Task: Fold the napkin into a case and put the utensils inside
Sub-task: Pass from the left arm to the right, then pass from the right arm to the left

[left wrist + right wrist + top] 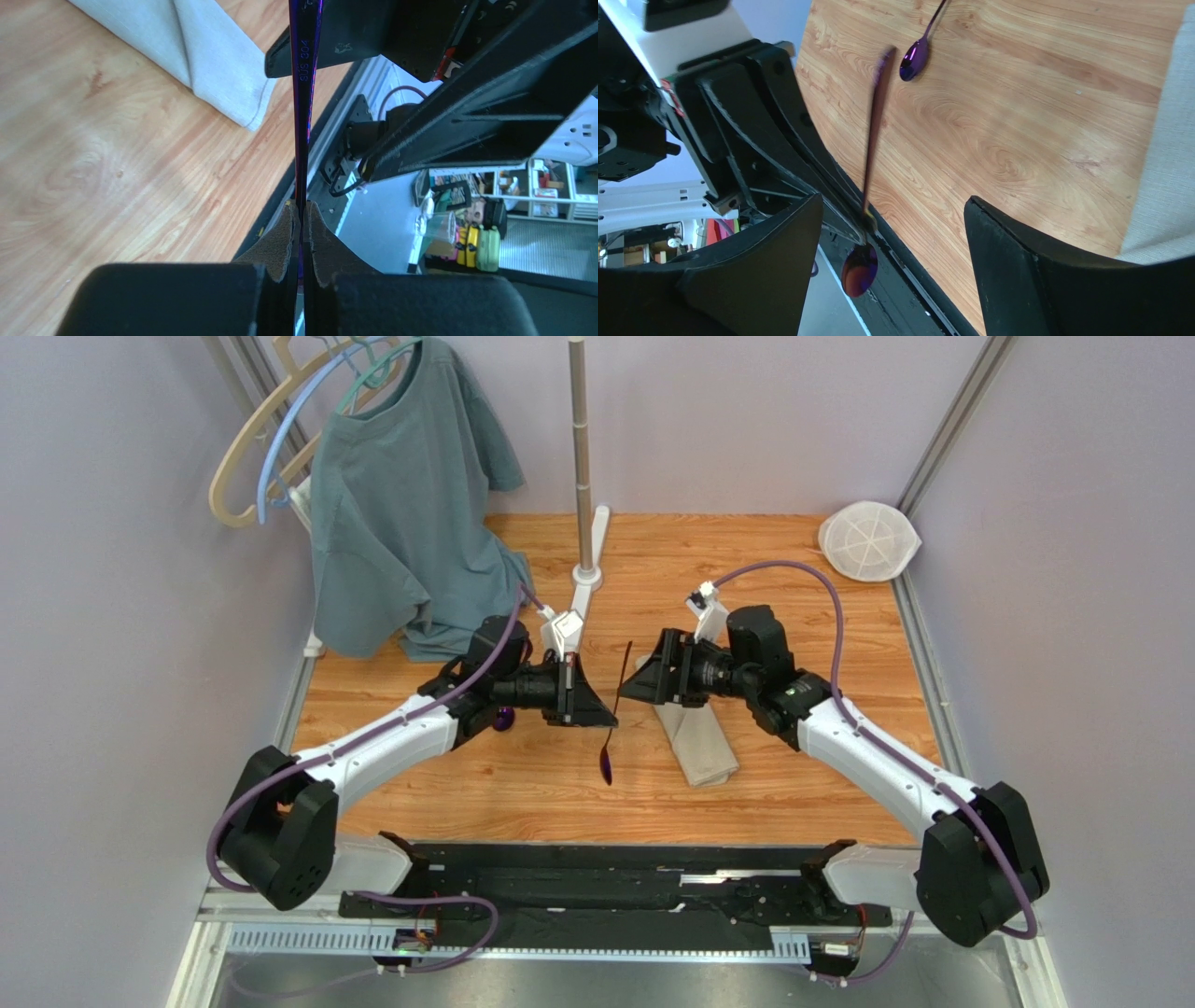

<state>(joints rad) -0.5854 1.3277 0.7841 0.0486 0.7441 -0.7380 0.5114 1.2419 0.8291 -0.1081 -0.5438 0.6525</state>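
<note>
My left gripper [589, 703] is shut on the thin handle of a purple spoon [612, 717] and holds it above the table, bowl toward the near edge. In the left wrist view the pads [281, 234] pinch the handle [305, 105]. My right gripper [634, 679] faces it, open, with the held spoon [871, 161] hanging between its fingers [787, 238], touching neither. The second spoon [915, 59] lies on the wood; its bowl shows under my left arm [502, 717]. The folded beige napkin, a narrow case [699, 745], lies under my right wrist and also shows in the left wrist view [203, 63].
A grey-green T-shirt [400, 518] hangs on hangers at the back left. A metal pole on a white stand [581, 490] rises behind the grippers. A white mesh disc [868, 539] sits at the back right. A black rail [603, 875] runs along the near edge.
</note>
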